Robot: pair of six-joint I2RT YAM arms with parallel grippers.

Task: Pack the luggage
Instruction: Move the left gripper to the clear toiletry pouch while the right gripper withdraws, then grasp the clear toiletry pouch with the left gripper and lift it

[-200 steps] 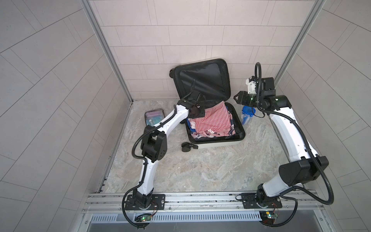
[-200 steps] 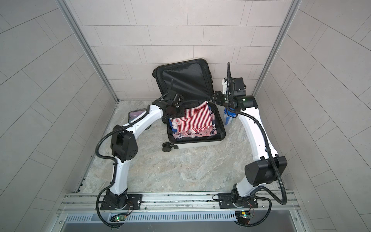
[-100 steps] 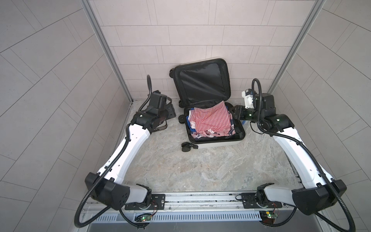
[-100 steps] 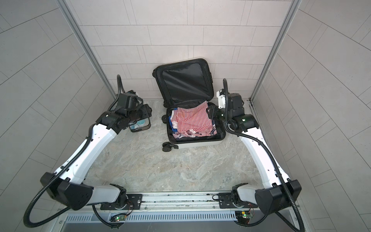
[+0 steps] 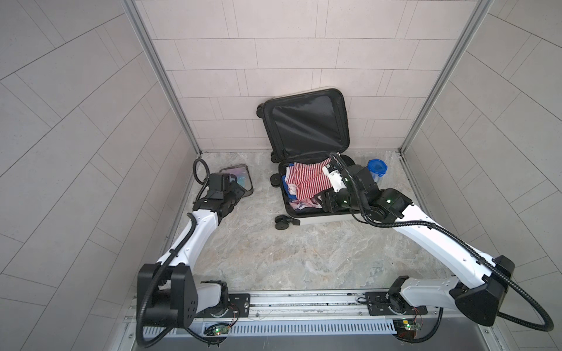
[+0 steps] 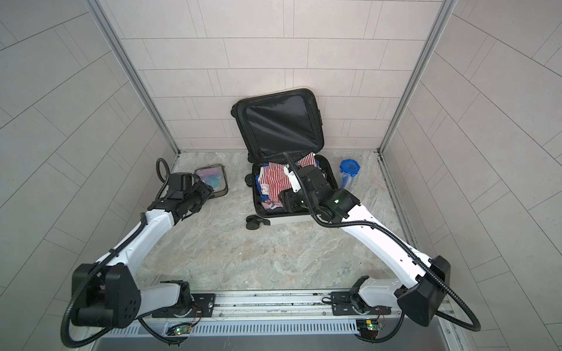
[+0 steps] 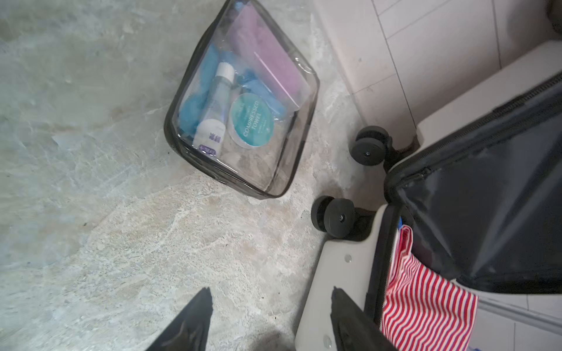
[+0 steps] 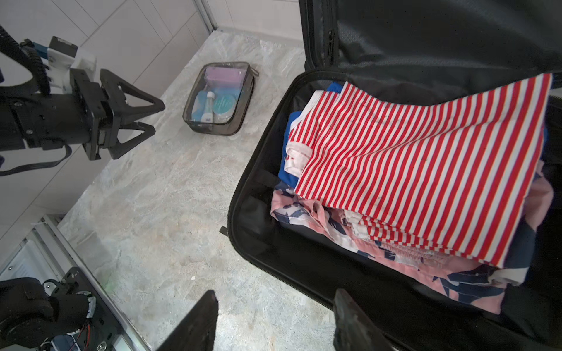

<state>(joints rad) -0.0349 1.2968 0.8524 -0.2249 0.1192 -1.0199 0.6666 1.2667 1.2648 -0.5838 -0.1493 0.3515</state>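
Nearest the rail, both elbows have swung down and back; a second ago they stood higher and closer to the luggage [image 5: 319, 219]. The left gripper [image 8: 158, 119], which was then inside the luggage at the corner of the striped shirt [image 8: 425, 164], has pulled away to the left of the luggage and hangs over the desk [image 5: 273, 258], jaws spread and empty, aimed at the clear pouch [image 7: 243, 100]. The right gripper [image 8: 275, 299] has come down from beside the raised lid [image 5: 304, 121] to the luggage's near right corner, jaws parted with nothing between them. The shirt, let go, lies flat on top of the clothes. The luggage itself has not shifted: it lies open on the desk, its lid leaning on the back wall. The pouch to its left and the blue-lidded container [image 5: 377, 167] to its right have also stayed put.

In both top views the right wrist covers the near right part of the luggage's inside and hides its own fingers. Under the shirt, only the edges of a pink and navy garment [image 8: 304, 212] and a blue one [image 8: 292, 158] show. The left wrist hides the pouch's near corner. The container's lower half is partly behind the right arm.
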